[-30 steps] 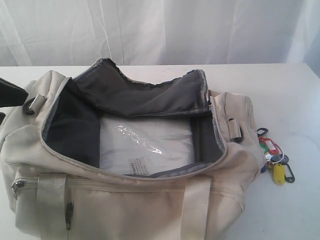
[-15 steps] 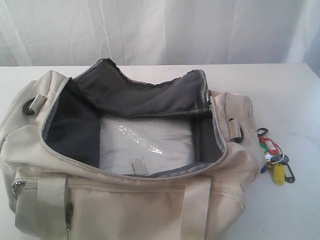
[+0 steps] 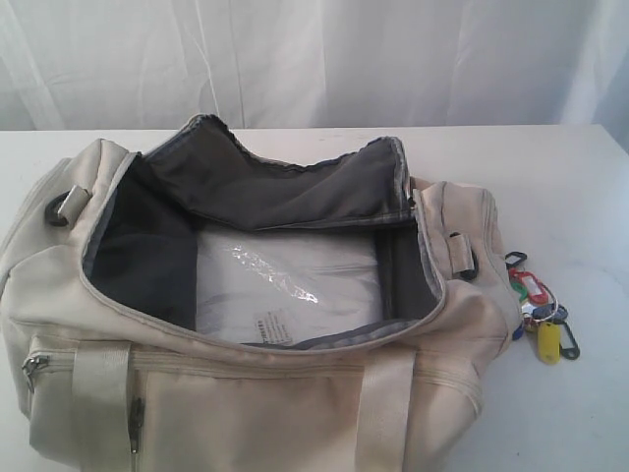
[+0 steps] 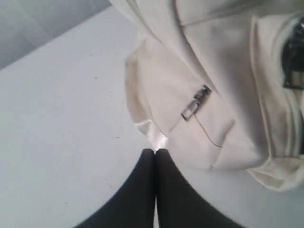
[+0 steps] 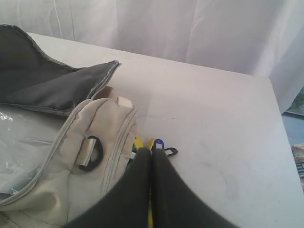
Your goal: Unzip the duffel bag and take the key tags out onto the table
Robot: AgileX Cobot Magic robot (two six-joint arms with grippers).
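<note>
Exterior view: the duffel bag (image 3: 246,393) is seen unzipped, with its top flap thrown back and the main compartment gaping. The key tags (image 3: 541,317) are found outside it, lying on the tabletop (image 3: 570,177) just beside the bag's right end. Both steps are judged done; nothing of the task appears to be left, except perhaps clearing the arms. Neither arm is seen in this view.

Left end effector (image 4: 155,153): fingers are pressed together with nothing pinched, the tips near the bag's end pocket and its metal zipper pull (image 4: 195,102), over bare tabletop. Right end effector (image 5: 151,152): fingers are likewise pressed together and empty, the tips shown in line with the tags. Yellow and blue tabs peek out on either side. Contact with the tags cannot be told from the wrist view.

Materials: the bag is soft cream fabric, slumped and creased, with matte grey lining. A shiny webbing handle (image 3: 383,403) is stitched down the front. A black D-ring (image 5: 92,153) is held in a fabric loop on the end panel. Inside, a clear crinkled plastic sheet (image 3: 285,280) with glare is noted on the bag floor, and a white barcode tag (image 3: 272,324) at its near edge. The tags are small flat plastic tabs in red, green, yellow, blue and black, bunched on metal rings. The tabletop is flat, white and smooth.
</note>
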